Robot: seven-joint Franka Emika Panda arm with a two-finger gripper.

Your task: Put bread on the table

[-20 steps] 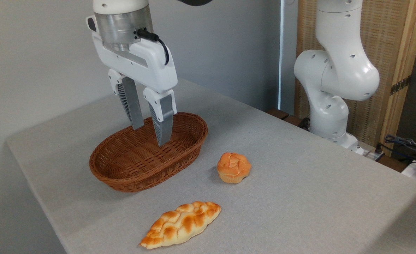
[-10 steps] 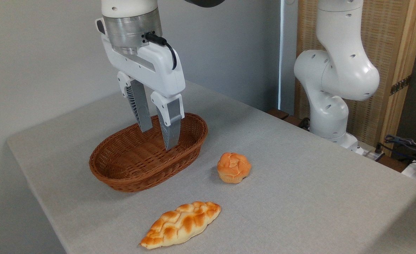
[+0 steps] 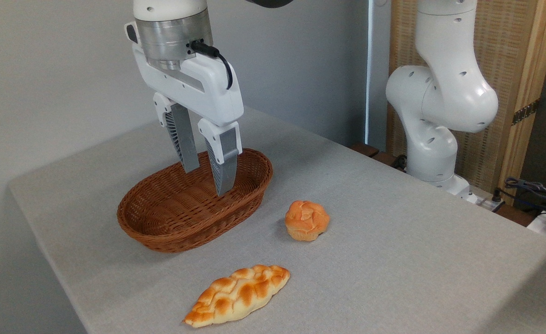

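Over the brown oval wicker basket (image 3: 194, 202) at left, the white two-finger gripper (image 3: 206, 178) hangs with fingers parted and empty, shifted rightward from a second ago and barely changed since half a second ago. Right of the basket, the small round orange-golden bun (image 3: 306, 220) sits unmoved on the light grey fabric-topped table (image 3: 393, 222), with the long braided golden loaf (image 3: 238, 295) nearer the front edge.

You had the wicker basket (image 3: 194, 204) on the table (image 3: 393, 241) at the left, the gripper (image 3: 208, 181) hanging over it, the bun (image 3: 306, 220) just right of the basket, and the braided loaf (image 3: 237, 295) nearer the front edge.
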